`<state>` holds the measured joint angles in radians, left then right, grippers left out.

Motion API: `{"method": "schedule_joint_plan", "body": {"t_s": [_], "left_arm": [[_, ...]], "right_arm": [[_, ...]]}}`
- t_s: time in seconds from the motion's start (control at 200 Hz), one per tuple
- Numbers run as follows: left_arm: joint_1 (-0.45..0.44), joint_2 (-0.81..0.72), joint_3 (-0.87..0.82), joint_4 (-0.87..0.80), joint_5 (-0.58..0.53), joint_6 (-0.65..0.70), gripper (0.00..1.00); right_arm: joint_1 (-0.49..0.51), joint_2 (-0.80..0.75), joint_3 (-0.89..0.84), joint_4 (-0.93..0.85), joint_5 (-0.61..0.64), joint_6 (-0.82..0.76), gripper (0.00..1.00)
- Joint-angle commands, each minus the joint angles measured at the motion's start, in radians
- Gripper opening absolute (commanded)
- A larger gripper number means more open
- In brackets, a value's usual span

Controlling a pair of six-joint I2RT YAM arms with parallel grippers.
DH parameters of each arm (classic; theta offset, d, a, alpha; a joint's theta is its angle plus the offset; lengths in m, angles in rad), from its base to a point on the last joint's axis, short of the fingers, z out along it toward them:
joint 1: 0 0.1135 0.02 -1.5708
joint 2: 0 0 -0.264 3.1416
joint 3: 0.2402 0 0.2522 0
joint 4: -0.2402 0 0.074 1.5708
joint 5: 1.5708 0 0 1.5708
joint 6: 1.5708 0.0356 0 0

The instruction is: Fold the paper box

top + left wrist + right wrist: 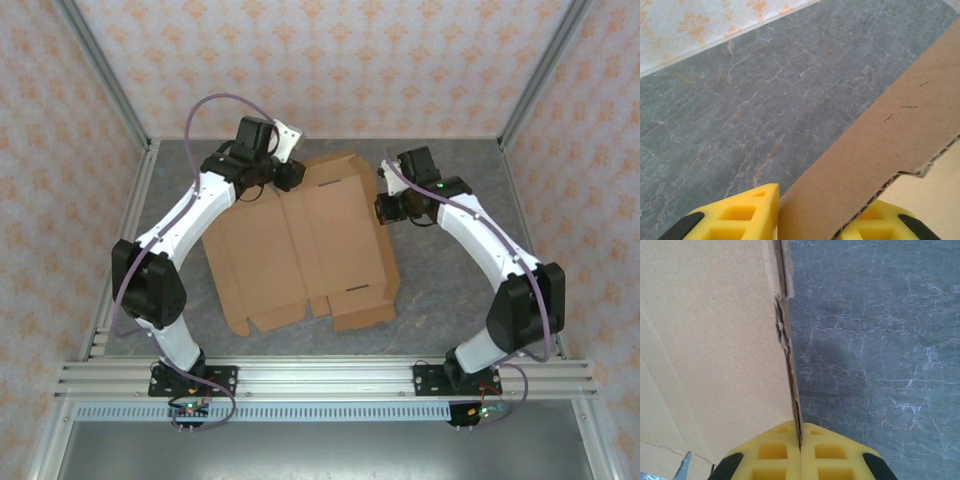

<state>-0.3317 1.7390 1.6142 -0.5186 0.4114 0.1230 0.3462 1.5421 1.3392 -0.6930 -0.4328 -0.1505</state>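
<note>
The paper box [300, 250] is a brown die-cut cardboard sheet lying mostly flat in the middle of the grey table, flaps and slots showing. My left gripper [288, 175] is at its far edge. In the left wrist view the yellow fingers [740, 215] stand apart, and a raised flap of the paper box [890, 140] passes slantwise between them, so the left gripper [822, 200] is open. My right gripper [385, 210] is at the sheet's right edge. It [800, 432] is shut on that thin edge of the paper box [715, 340], which stands upright.
The grey marbled table [450, 280] has bare room to the right and behind the sheet. Metal frame posts [110, 90] and patterned walls close in the sides and back. An aluminium rail [320, 375] runs along the near edge by the arm bases.
</note>
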Motion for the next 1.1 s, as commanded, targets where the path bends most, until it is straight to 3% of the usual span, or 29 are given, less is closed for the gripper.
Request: {"method": "schedule_joint_plan", "body": {"t_s": [0.0, 0.31, 0.56, 0.951, 1.096], "left_arm": [[0.012, 0.013, 0.017, -0.025, 0.019, -0.017, 0.32], [0.019, 0.031, 0.036, -0.063, 0.002, 0.072, 0.33], [0.023, 0.078, 0.107, -0.135, -0.068, 0.069, 0.34], [0.059, 0.097, 0.202, -0.238, -0.011, 0.019, 0.64], [0.071, 0.051, 0.217, -0.262, -0.040, 0.003, 0.69]], "right_arm": [[-0.001, 0.040, 0.065, -0.014, 0.024, -0.054, 0.00], [-0.003, 0.094, 0.127, -0.029, -0.010, -0.071, 0.00], [-0.006, 0.086, 0.122, -0.040, -0.056, -0.124, 0.00], [-0.027, 0.100, 0.113, -0.024, -0.025, -0.106, 0.00], [-0.030, 0.104, 0.109, -0.009, -0.015, -0.071, 0.00]]}}
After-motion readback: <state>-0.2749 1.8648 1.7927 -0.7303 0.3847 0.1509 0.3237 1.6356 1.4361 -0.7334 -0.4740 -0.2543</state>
